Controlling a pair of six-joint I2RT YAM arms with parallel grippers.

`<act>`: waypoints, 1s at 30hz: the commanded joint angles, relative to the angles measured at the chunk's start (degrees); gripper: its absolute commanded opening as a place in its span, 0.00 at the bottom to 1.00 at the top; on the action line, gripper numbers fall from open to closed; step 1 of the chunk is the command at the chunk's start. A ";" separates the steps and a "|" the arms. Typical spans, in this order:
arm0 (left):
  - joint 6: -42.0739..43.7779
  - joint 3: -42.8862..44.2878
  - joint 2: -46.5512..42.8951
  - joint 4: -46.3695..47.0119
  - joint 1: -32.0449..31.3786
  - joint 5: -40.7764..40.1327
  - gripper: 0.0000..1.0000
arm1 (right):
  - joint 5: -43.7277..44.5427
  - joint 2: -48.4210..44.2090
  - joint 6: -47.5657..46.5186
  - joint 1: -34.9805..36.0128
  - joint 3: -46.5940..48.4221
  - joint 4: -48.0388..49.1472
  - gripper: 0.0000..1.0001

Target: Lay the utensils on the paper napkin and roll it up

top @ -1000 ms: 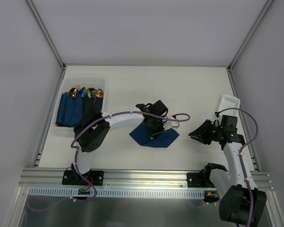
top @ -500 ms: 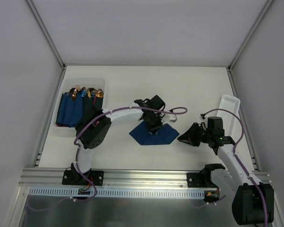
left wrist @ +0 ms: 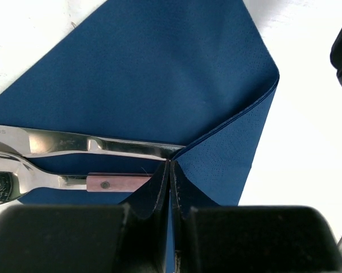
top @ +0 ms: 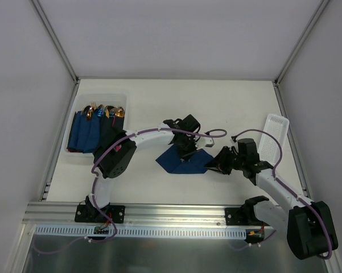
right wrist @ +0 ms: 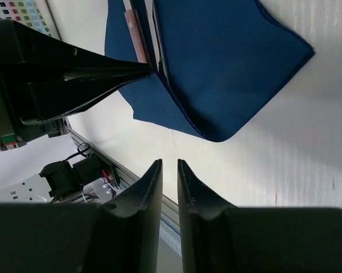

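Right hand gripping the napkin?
No, the right hand has nothing between its fingers and sits over bare table, just off the napkin.

The paper napkin [left wrist: 159,74] is plain dark navy. The utensils [left wrist: 102,145] are shiny silver, one with a pinkish-brown handle inlay. The surface [top: 176,102] is white. Far left, navy bundles [top: 82,133] show copper-gold tips. The left end effector [left wrist: 169,187] and right end effector [right wrist: 169,170] are black.

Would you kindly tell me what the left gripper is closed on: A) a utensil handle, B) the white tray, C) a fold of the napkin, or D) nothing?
C: the left wrist view shows the left gripper shut on a raised fold of the napkin, the utensils lying beside its tips, not between them.
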 commanded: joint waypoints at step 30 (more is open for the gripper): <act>0.89 3.05 2.32 -0.25 0.34 -0.17 0.00 | 8.22 22.21 20.53 14.35 -3.70 34.38 0.13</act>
